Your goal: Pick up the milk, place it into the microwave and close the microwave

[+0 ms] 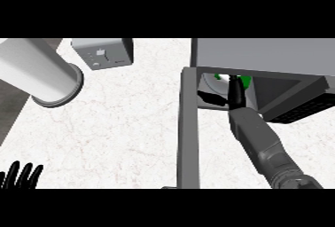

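The right hand [233,91] reaches into the open microwave [262,55], its fingers curled round the milk [245,81], which sits inside the cavity. The microwave door [188,133] stands swung open over the table [118,128]. The left hand [20,176] rests open at the lower left edge, fingers up.

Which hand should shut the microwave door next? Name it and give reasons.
Probably the left hand: it rests open at the lower left, on the open door's outer side. The right hand is inside the microwave.
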Available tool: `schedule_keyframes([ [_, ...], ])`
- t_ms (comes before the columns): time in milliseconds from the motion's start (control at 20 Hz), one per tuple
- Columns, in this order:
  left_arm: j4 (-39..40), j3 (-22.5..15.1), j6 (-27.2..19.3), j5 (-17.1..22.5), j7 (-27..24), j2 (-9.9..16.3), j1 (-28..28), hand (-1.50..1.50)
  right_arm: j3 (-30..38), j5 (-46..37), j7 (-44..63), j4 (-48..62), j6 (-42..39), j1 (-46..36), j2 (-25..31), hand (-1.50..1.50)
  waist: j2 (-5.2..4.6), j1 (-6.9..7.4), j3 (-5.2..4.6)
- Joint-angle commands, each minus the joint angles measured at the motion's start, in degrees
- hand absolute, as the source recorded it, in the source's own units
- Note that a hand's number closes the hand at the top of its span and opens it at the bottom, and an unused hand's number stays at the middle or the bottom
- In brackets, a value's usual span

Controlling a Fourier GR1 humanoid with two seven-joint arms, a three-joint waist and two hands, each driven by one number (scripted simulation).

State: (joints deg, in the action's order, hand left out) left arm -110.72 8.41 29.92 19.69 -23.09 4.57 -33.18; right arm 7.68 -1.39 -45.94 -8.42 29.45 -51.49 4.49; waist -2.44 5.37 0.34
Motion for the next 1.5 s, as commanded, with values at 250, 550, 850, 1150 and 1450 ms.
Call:
schedule_keyframes([
  [250,-5.1,0.4,-2.0,1.9,4.2,-0.4,-1.7,-1.5,3.3,3.0,-10.0,0.1,-8.6,6.4,-1.8,-1.5,1.15,-2.18,-0.09],
  [550,-0.3,0.8,0.6,-1.9,-0.5,-1.8,-4.1,-1.5,3.4,3.5,-16.1,-1.9,-15.5,13.5,-1.9,-1.5,2.05,-4.04,-0.26],
  [850,-5.3,-1.6,0.8,-1.7,5.1,-1.3,-5.2,-1.5,1.4,2.4,-16.3,-3.1,-23.1,16.8,-1.9,-1.5,2.28,-4.53,-0.27],
  [1150,1.8,-2.2,1.1,-7.9,1.8,-2.5,-1.1,-1.5,-0.5,2.5,-13.9,-11.9,-24.4,24.8,0.3,-1.5,2.68,-5.71,-0.38],
  [1450,1.2,-6.8,2.9,-9.4,4.1,-1.9,0.3,-1.5,-1.4,3.8,-13.7,-22.3,-25.3,35.4,1.6,-1.5,2.85,-6.42,-0.44],
])
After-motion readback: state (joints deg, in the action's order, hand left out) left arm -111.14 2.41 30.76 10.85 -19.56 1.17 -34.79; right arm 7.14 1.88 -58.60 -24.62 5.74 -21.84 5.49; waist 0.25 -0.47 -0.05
